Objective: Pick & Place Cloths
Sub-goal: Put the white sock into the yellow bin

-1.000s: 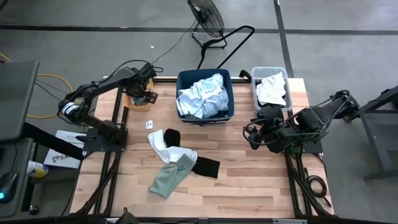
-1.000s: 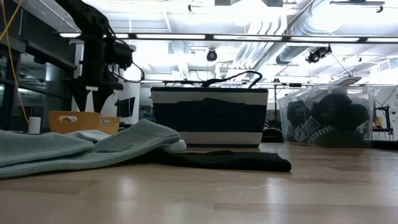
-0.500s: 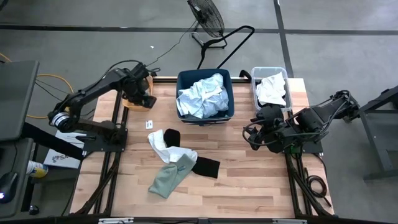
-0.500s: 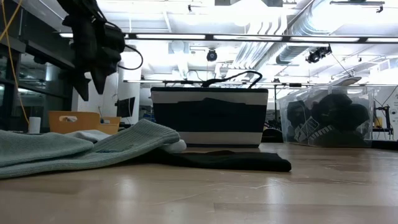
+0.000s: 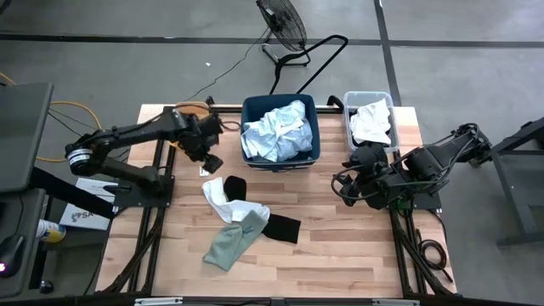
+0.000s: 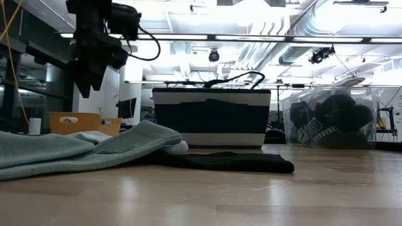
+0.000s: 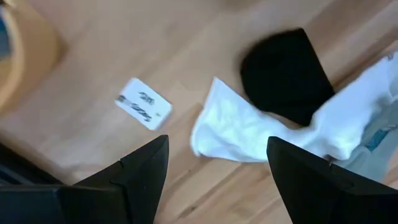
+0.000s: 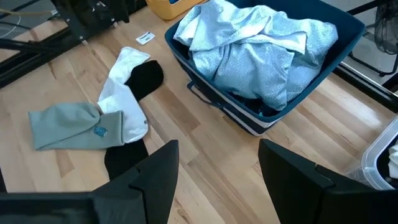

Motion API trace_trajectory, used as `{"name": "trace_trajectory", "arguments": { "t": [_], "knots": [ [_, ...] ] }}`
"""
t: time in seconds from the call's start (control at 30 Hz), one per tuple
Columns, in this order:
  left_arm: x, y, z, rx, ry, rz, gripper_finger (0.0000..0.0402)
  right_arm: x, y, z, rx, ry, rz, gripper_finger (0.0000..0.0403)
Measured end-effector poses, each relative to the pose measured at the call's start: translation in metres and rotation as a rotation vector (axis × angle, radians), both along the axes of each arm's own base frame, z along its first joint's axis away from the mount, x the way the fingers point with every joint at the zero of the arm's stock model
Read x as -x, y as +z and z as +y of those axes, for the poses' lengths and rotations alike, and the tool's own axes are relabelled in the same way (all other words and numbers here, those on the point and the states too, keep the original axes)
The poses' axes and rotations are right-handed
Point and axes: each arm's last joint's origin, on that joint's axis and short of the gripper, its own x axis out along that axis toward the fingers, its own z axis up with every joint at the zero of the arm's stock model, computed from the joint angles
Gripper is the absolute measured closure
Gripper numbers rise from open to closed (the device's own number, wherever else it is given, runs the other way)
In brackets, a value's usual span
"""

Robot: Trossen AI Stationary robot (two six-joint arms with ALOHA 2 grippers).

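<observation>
- The left hand hangs above the table between the orange bin and the navy bin, fingers spread wide and empty — its wrist view looks straight down on the white sock.
- Loose cloths lie mid-table: the white sock, a black sock touching it, a grey-green sock lying partly over the white one, and a second black piece. Other cloths already fill the navy bin and the clear bin.
- The step looks like a descent onto the white sock. Best aim at its free end near the small paper tag, clear of the black sock, so only one piece lifts.
- Pinch low on the fabric — a shallow grip could slip off.
- The right hand waits at the table's right edge, fingers apart, holding nothing.
</observation>
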Motion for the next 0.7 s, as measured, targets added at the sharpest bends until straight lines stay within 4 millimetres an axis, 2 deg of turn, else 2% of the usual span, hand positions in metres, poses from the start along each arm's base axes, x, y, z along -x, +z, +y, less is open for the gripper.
{"name": "trace_trajectory", "arguments": {
  "t": [0.3, 0.7],
  "knots": [
    [-0.014, 0.000, -0.038, -0.021, -0.005, 0.026, 0.0135, 0.000, -0.001, 0.001, -0.037, 0.031, 0.024, 0.0190],
    [-0.020, 0.000, -0.085, -0.066, 0.027, 0.035, 0.0135, 0.000, -0.001, 0.002, -0.029, 0.077, 0.050, 0.0190]
  ]
}}
